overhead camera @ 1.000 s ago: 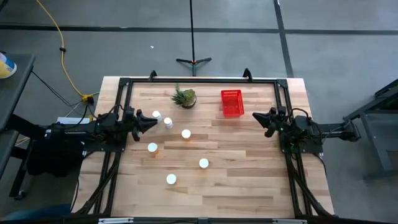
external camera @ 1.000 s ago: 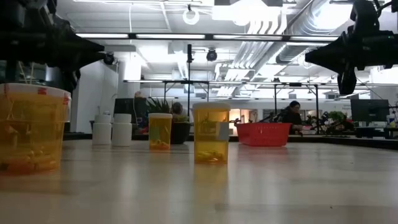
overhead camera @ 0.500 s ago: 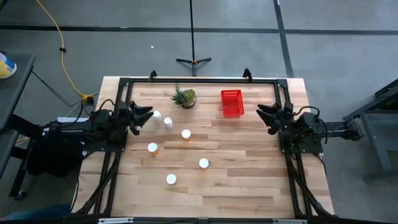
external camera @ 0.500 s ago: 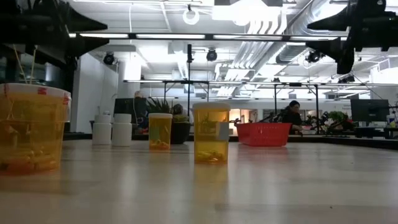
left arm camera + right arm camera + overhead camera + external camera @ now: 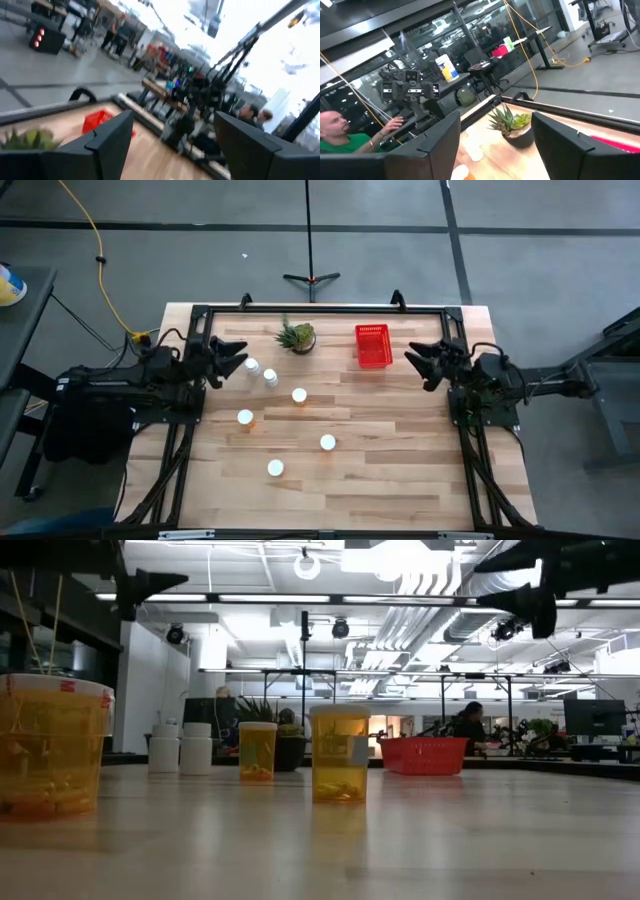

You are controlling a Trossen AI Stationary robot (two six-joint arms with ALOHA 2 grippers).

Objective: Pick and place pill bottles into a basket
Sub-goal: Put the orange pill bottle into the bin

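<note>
High view shows six pill bottles (image 5: 299, 395) standing loose on the table (image 5: 400, 470): two close together at about ten o'clock from the table's middle, one near the centre, one toward nine, and two down toward six and seven. None is in the basket (image 5: 372, 345), which sits at roughly one o'clock, just beside the potted plant (image 5: 297, 336) at twelve. The work has not begun, by my reading. The chief hazard is the paired bottles: a claw closing on one could knock its neighbour over and send it rolling, since they stand almost touching. The basket is light and could slide if a bottle is dropped against its wall. The left claw (image 5: 234, 361) hovers at the table's nine-to-ten o'clock edge, raised, fingers spread apart and holding nothing, pointing toward the pair. The right claw (image 5: 418, 361) hangs at the three o'clock side, likewise raised, spread and empty, aimed inward just right of the basket.
</note>
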